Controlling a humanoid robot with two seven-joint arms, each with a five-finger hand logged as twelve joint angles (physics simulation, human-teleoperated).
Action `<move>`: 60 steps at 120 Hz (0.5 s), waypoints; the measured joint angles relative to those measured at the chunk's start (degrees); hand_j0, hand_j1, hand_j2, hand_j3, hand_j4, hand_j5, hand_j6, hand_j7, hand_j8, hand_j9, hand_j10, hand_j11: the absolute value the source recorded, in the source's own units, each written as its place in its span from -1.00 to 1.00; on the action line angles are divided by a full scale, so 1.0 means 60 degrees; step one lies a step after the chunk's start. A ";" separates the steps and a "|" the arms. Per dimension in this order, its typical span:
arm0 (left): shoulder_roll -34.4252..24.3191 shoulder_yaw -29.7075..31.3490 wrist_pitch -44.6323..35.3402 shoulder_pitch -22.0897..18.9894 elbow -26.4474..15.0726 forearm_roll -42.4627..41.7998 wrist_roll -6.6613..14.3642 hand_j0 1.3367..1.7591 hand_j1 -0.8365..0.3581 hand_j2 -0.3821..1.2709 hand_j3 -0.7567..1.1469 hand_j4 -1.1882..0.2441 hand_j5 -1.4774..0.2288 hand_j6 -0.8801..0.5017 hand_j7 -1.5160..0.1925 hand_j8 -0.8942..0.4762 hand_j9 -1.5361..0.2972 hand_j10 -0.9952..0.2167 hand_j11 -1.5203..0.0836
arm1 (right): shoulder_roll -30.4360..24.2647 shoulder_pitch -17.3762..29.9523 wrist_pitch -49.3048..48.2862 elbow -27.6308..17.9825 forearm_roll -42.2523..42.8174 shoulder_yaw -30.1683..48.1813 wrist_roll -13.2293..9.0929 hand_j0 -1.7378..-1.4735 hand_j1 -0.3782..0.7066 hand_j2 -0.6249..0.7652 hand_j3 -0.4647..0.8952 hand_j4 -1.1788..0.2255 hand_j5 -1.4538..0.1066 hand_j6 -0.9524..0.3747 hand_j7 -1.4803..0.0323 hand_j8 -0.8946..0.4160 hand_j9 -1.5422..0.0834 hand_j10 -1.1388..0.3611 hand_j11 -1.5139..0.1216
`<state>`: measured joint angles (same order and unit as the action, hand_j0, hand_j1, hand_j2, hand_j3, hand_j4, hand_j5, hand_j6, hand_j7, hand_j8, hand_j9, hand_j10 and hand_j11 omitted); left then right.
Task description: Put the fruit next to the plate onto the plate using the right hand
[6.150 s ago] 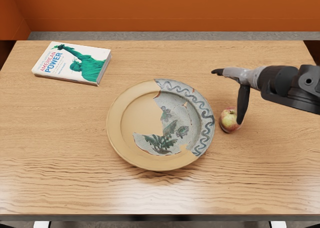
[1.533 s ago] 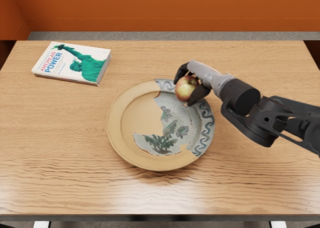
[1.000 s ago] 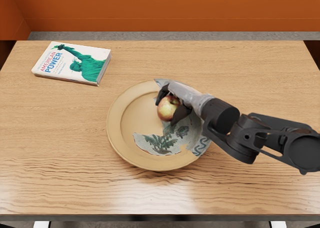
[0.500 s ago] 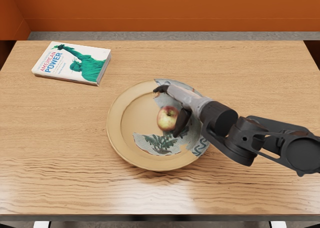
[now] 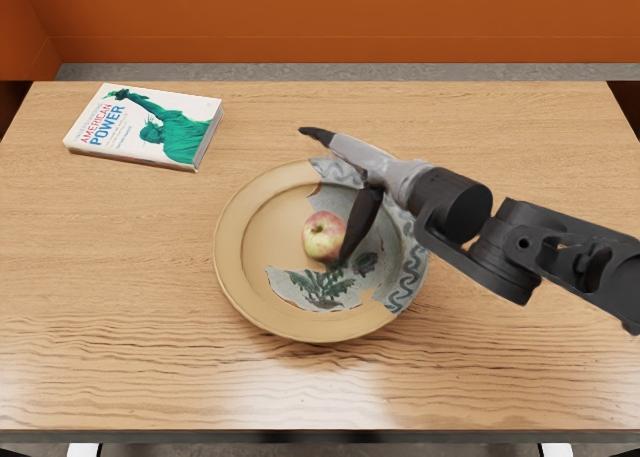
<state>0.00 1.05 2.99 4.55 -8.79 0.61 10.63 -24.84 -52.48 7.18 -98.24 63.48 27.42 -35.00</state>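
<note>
One book [image 5: 144, 125] titled "AMERICAN POWER", apple [image 5: 322, 236] on plate [image 5: 243, 239]

"AMERICAN POWER" on book [image 5: 145, 125]

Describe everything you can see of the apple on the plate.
The apple is small, round, yellowish with a red blush. It rests near the middle of the plate, on its tan part beside the painted leaves. A dark finger of the open right hand hangs close by its right side; whether they touch is unclear.
</note>
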 joint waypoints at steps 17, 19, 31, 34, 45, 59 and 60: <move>0.0000 0.0000 0.0000 0.0004 0.0000 0.0000 0.0000 0.52 0.97 -0.54 -0.20 0.65 0.72 0.26 0.76 0.29 0.66 0.63 0.88 | -0.0760 0.0062 -0.1929 0.0096 -0.2016 0.1540 0.0000 -0.40 -0.93 -0.09 -0.32 0.67 0.85 0.43 0.94 0.36 0.88 0.51 0.84; 0.0000 0.0000 0.0000 0.0004 0.0000 0.0000 0.0000 0.52 0.97 -0.54 -0.20 0.65 0.72 0.26 0.76 0.29 0.66 0.63 0.88 | -0.0871 0.0071 -0.2185 0.0122 -0.2234 0.1706 0.0000 -0.40 -0.94 -0.09 -0.32 0.67 0.85 0.43 0.95 0.36 0.89 0.51 0.84; 0.0000 0.0000 0.0000 0.0004 0.0000 0.0000 0.0000 0.52 0.97 -0.54 -0.20 0.65 0.72 0.26 0.76 0.29 0.66 0.63 0.88 | -0.1612 0.0174 -0.4086 0.0477 -0.3817 0.2792 0.0000 -0.40 -0.94 -0.10 -0.32 0.67 0.86 0.43 0.95 0.36 0.89 0.51 0.84; 0.0000 0.0000 0.0000 0.0004 0.0000 0.0000 0.0000 0.52 0.97 -0.54 -0.20 0.65 0.72 0.26 0.76 0.29 0.66 0.63 0.88 | -0.1846 0.0193 -0.4495 0.0552 -0.4199 0.3017 0.0000 -0.40 -0.94 -0.10 -0.32 0.67 0.86 0.43 0.95 0.36 0.89 0.51 0.84; 0.0000 0.0000 0.0000 0.0004 -0.0001 0.0000 0.0000 0.52 0.97 -0.54 -0.20 0.65 0.72 0.26 0.76 0.29 0.66 0.63 0.88 | -0.2604 0.0243 -0.5869 0.0901 -0.5600 0.3702 0.0000 -0.40 -0.94 -0.10 -0.32 0.67 0.86 0.43 0.95 0.36 0.89 0.52 0.85; 0.0000 0.0000 0.0000 0.0004 0.0000 0.0000 0.0000 0.52 0.97 -0.54 -0.20 0.65 0.72 0.26 0.76 0.29 0.66 0.63 0.88 | -0.3185 0.0398 -0.6652 0.1228 -0.6590 0.4381 0.0000 -0.40 -0.94 -0.10 -0.32 0.68 0.86 0.43 0.95 0.36 0.90 0.52 0.85; 0.0000 0.0000 0.0000 0.0004 0.0000 0.0000 0.0000 0.52 0.97 -0.54 -0.20 0.65 0.72 0.26 0.76 0.29 0.66 0.63 0.88 | -0.3213 0.0411 -0.6681 0.1240 -0.6649 0.4419 0.0000 -0.40 -0.94 -0.10 -0.32 0.68 0.86 0.43 0.96 0.36 0.90 0.52 0.85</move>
<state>0.00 1.05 2.99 4.57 -8.79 0.62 10.63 -44.12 -50.02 -32.91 -90.80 23.59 53.94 -35.00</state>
